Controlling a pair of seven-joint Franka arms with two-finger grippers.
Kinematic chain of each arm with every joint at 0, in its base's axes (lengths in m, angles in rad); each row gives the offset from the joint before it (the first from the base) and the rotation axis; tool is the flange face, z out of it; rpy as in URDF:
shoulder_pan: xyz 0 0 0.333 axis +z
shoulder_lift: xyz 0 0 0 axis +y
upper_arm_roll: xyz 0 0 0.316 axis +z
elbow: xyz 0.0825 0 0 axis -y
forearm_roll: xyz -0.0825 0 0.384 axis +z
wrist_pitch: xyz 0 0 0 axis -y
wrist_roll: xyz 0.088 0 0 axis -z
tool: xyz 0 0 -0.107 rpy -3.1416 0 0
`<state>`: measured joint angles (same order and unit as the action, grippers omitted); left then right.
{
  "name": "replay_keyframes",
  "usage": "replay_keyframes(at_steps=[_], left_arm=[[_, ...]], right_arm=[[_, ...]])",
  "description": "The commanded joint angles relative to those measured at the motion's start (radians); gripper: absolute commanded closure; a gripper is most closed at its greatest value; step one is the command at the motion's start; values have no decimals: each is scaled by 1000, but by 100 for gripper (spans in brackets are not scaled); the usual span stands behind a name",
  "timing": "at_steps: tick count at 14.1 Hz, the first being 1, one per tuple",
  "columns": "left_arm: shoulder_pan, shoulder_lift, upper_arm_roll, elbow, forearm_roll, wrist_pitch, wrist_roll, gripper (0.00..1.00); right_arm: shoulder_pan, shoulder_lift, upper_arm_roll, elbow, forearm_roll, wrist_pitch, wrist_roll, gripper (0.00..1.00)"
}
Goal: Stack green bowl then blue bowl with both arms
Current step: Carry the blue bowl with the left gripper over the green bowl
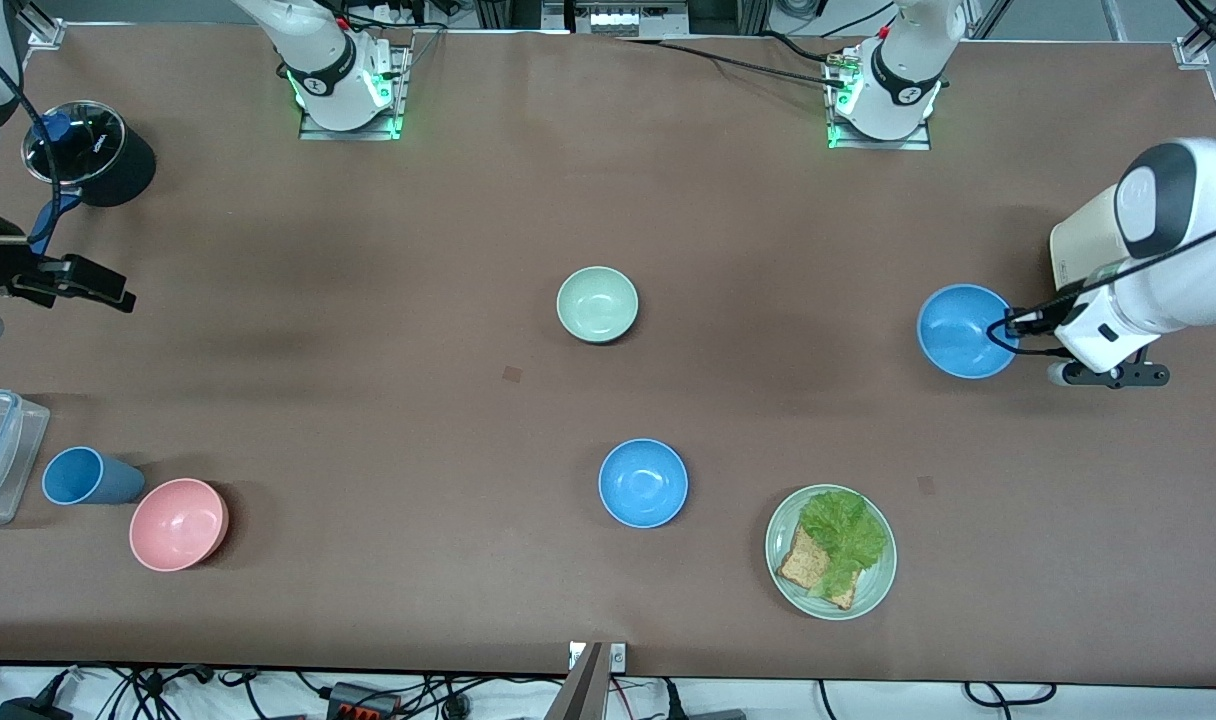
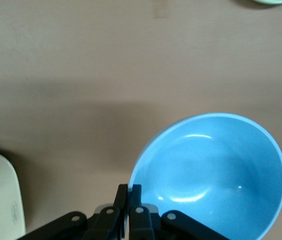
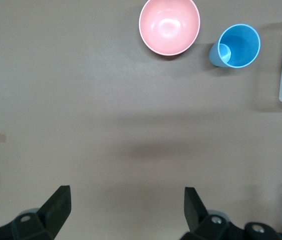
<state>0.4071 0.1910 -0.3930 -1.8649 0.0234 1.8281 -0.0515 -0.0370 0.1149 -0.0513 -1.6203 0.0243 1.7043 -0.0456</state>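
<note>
Front view shows the green bowl upright on the brown counter, about midway between the two arms' ends, and it serves as the landmark for everything else. One blue bowl sits on the counter nearer to the front camera than the green bowl, well apart from it. A second blue bowl is well away from the green bowl toward the left arm's end of the counter, tilted, with the left hand clamped on its rim; in the left wrist view the two black fingers stand pressed together on the rim of that bowl, whose glossy inside faces the camera. The right hand hangs over bare counter well away from the green bowl toward the right arm's end, and in the right wrist view its fingers stand wide apart with nothing between them. A green plate with lettuce and toast lies nearer to the front camera than the green bowl and toward the left arm's end. A pink bowl and a blue cup, standing upright, sit just beside each other, nearer to the front camera than the green bowl and toward the right arm's end.
</note>
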Motion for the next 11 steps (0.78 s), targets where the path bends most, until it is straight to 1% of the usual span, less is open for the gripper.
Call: replay_keyframes(at_steps=[1, 6, 8, 9, 10, 11], left_arm=[[10, 15, -117, 104, -63, -117, -198, 100], [1, 31, -337, 142, -131, -110, -638, 100], [-11, 63, -395, 139, -187, -60, -762, 100], [-26, 83, -406, 130, -207, -17, -825, 100], [-63, 114, -408, 122, -226, 47, -925, 100], [-123, 142, -408, 122, -226, 100, -1017, 100]], right_arm=[[-1, -31, 7, -38, -15, 21, -16, 0], [0, -35, 11, -27, -24, 6, -26, 0], [0, -38, 11, -27, -30, -18, -25, 0], [-1, -38, 11, -27, -29, -20, -16, 0], [-1, -37, 11, -27, -26, -17, -11, 0], [-1, -37, 13, -27, -26, -20, -11, 0]])
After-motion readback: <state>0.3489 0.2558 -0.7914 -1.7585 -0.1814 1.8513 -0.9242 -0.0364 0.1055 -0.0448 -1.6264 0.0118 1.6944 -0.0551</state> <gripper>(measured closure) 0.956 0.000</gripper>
